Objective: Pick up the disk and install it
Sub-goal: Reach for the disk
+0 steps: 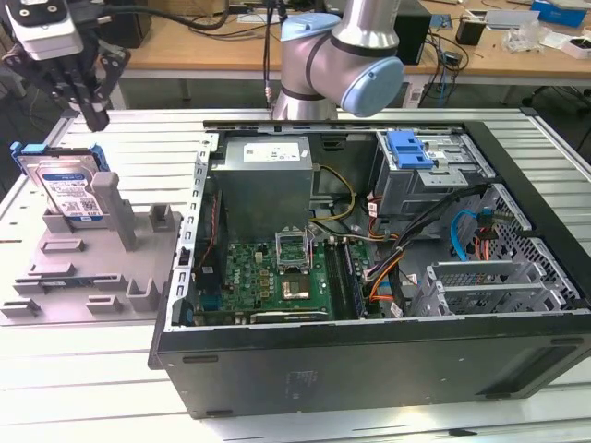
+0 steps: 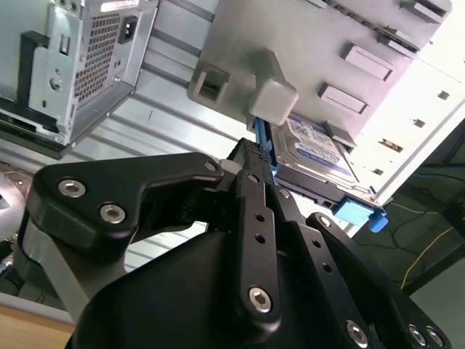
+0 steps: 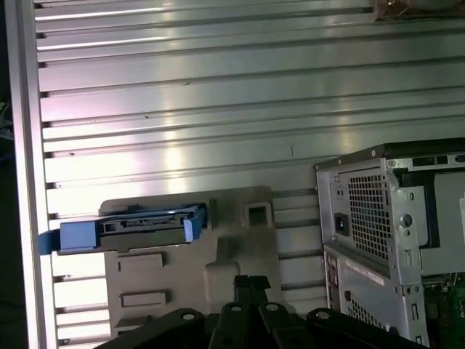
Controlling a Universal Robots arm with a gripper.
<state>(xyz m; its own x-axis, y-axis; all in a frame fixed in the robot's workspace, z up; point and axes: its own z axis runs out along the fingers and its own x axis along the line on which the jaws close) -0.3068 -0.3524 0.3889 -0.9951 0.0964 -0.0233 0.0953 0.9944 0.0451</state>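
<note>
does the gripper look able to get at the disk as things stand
Probably yes: the gripper hangs above the disk, which stands on edge in the grey holder with its top edge bare, and nothing sits between them. It looks shut, though.

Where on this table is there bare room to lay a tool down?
Bare ribbed metal tabletop lies in front of the grey plastic holder, at the exterior view's lower left, and behind it, towards the far edge. The open black computer case is crowded with boards and cables; the holder carries the silver rectangular disk.
</note>
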